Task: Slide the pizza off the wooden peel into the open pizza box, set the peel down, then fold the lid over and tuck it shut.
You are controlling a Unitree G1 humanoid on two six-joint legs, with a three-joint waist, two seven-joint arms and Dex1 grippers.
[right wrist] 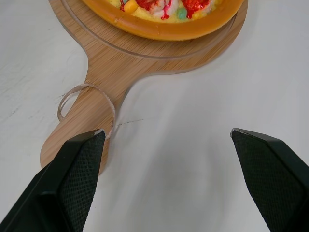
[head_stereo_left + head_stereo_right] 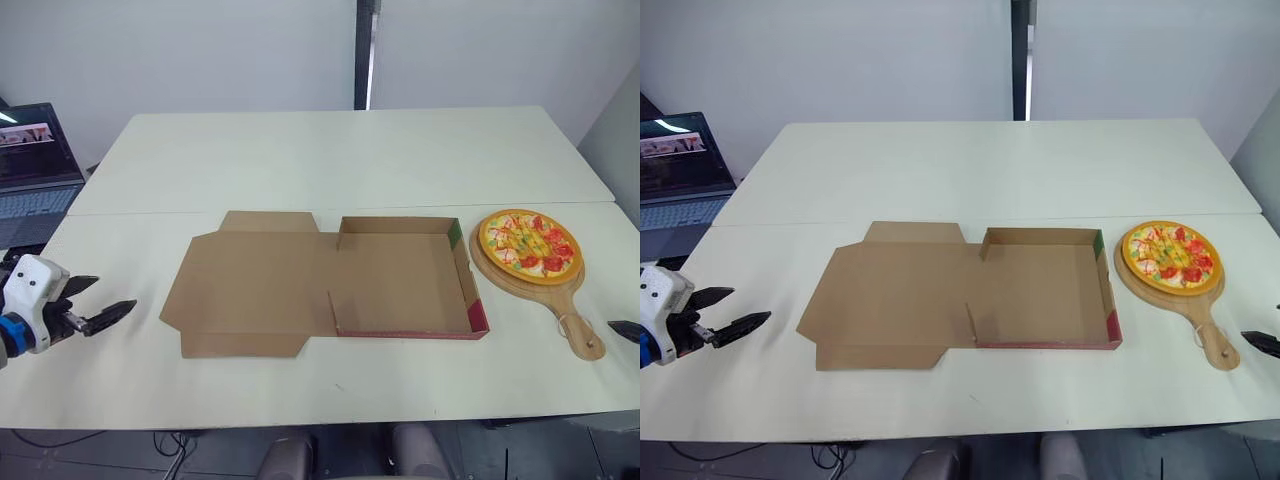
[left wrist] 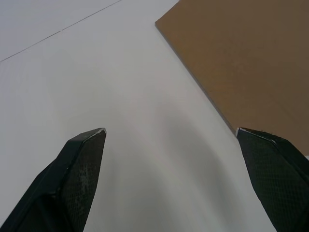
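A pizza (image 2: 529, 243) lies on a round wooden peel (image 2: 575, 325) at the right of the table, its handle pointing toward the front edge. Left of it the cardboard pizza box (image 2: 395, 285) lies open, with its lid (image 2: 250, 285) flat on the table further left. My left gripper (image 2: 115, 291) hovers open over the bare table, left of the lid's edge (image 3: 231, 58). My right gripper (image 1: 166, 131) is open just above the table beside the peel handle (image 1: 91, 121), holding nothing. One right fingertip (image 2: 622, 328) shows to the right of the handle's end.
A laptop (image 2: 35, 165) stands off the table's far left corner. A thin cord loop (image 1: 87, 104) hangs from the peel handle. A second white table (image 2: 340, 150) adjoins at the back.
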